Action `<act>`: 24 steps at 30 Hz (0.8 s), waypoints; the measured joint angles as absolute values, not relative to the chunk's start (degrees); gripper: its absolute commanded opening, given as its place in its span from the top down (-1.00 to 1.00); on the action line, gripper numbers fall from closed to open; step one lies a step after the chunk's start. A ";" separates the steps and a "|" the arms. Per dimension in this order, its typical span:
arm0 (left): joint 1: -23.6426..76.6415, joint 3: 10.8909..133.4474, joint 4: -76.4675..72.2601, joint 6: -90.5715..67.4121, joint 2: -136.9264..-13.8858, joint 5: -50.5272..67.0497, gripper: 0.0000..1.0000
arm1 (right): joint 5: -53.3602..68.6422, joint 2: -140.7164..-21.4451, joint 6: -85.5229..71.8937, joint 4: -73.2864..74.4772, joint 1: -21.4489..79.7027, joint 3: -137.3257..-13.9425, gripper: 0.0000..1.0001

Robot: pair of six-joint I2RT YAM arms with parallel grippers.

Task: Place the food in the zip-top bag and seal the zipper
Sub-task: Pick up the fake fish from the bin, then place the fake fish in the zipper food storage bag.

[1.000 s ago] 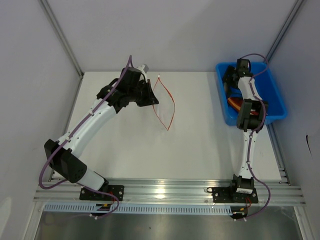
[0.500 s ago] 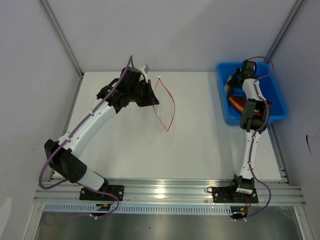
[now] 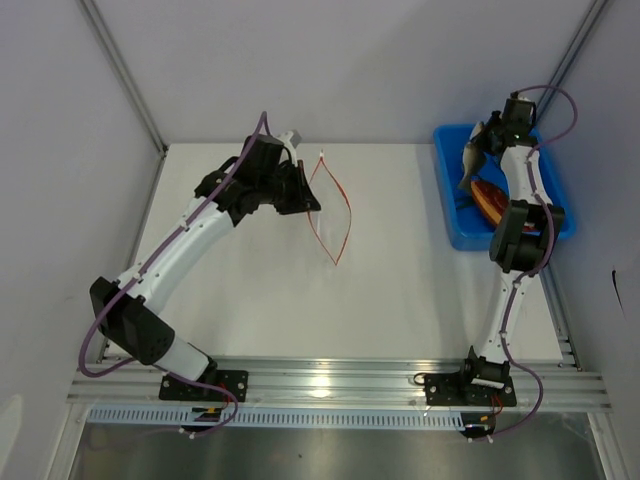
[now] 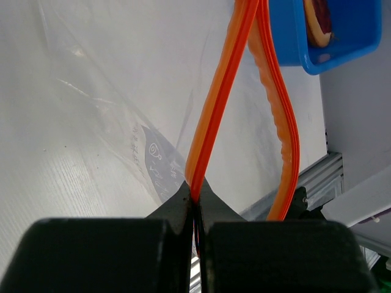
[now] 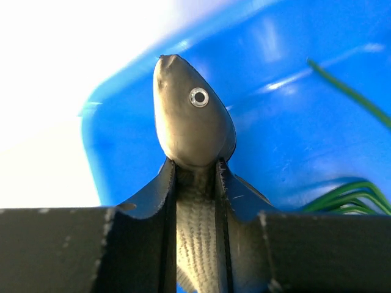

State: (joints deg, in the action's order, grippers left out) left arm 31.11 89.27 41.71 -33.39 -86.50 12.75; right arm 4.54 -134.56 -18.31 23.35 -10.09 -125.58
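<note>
My left gripper [image 3: 303,197] is shut on the orange-red zipper [image 4: 215,104] of the clear zip-top bag [image 3: 330,205], holding its mouth open and upright on the table; the jaws [image 4: 197,198] pinch one strip while the other strip [image 4: 282,128] bows away. My right gripper [image 3: 478,140] is shut on the grey-brown fish [image 5: 190,119], lifted above the blue tray [image 3: 552,195]; the fish [image 3: 471,160] hangs tail down. The orange bun with dark red stripe [image 3: 489,198] lies in the tray. Green leaf strips [image 5: 345,198] lie on the tray floor.
The blue tray [image 5: 293,140] stands at the table's far right against the frame post. The tray and bun also show in the left wrist view [image 4: 342,52]. An aluminium rail [image 3: 330,385] runs along the near edge.
My right gripper has risen out of the blue tray toward its far edge with the fish in its jaws. The left arm and bag have stayed put.
</note>
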 measured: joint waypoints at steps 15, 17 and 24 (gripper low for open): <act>31.14 91.26 43.79 -33.45 -91.05 18.57 0.99 | 16.62 -112.46 -20.21 18.09 -9.78 -113.19 1.00; 31.11 91.35 43.88 -33.43 -91.07 19.33 0.99 | 19.35 -108.81 -20.84 17.67 -8.56 -109.69 1.00; 31.11 92.79 44.34 -33.43 -92.16 21.65 0.99 | 29.19 -94.19 -25.34 14.72 3.40 -95.09 1.00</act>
State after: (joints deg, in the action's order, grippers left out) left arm 31.11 92.79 44.34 -33.43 -92.16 21.65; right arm 29.19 -94.19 -25.34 14.72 3.40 -95.09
